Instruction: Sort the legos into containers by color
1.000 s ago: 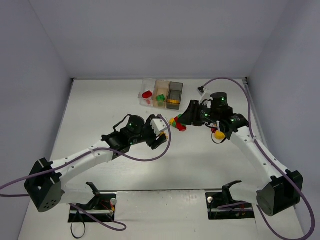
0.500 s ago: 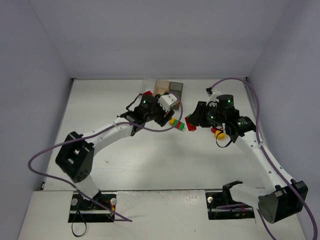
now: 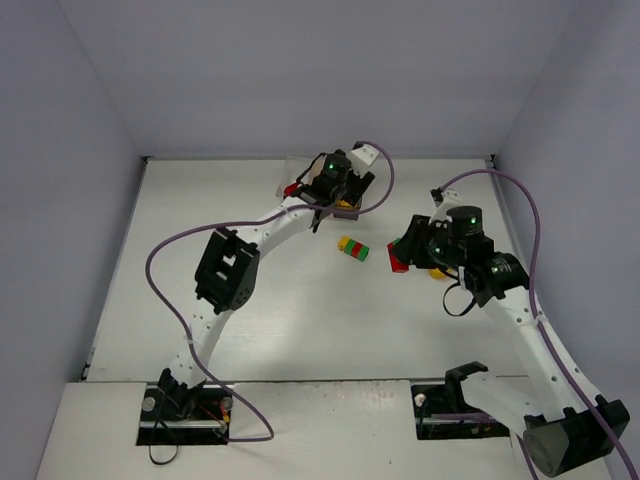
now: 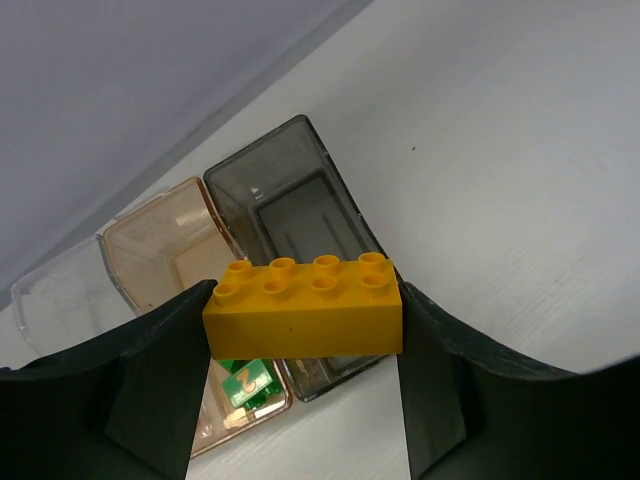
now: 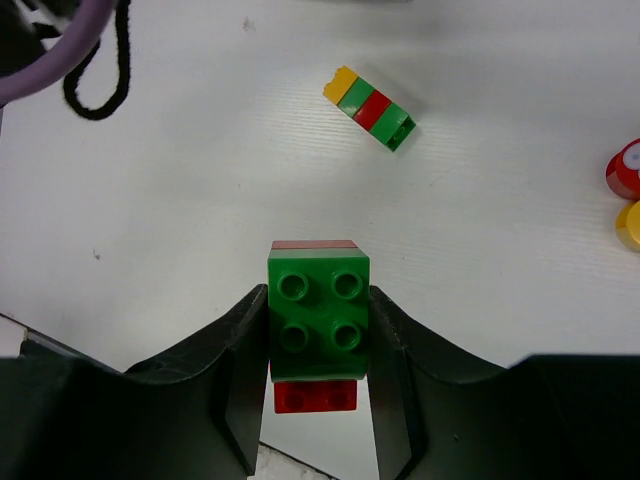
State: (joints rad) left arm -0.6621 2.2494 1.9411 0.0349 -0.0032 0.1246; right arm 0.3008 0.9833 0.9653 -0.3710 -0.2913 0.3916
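Observation:
My left gripper (image 4: 303, 300) is shut on a yellow eight-stud brick (image 4: 303, 318) and holds it above the smoky grey container (image 4: 290, 205). The orange-tinted container (image 4: 165, 250) beside it holds a green brick (image 4: 245, 382); the clear container (image 4: 50, 300) is further left. In the top view this gripper (image 3: 343, 203) is at the containers (image 3: 293, 188) at the back. My right gripper (image 5: 318, 300) is shut on a green-on-red stack (image 5: 318, 315) held above the table (image 3: 397, 262). A yellow-red-green stack (image 5: 370, 104) lies on the table (image 3: 352, 247).
Red (image 5: 627, 170) and yellow (image 5: 630, 225) rounded pieces lie at the right, beside my right arm (image 3: 437, 270). A purple cable and a black loop (image 5: 95, 60) hang at the upper left of the right wrist view. A red brick (image 3: 292, 188) sits in the clear container.
My left arm has swung from mid-table back to the containers with the yellow brick. My right gripper has drawn back to the right with the green-red stack. The striped stack stayed on the table.

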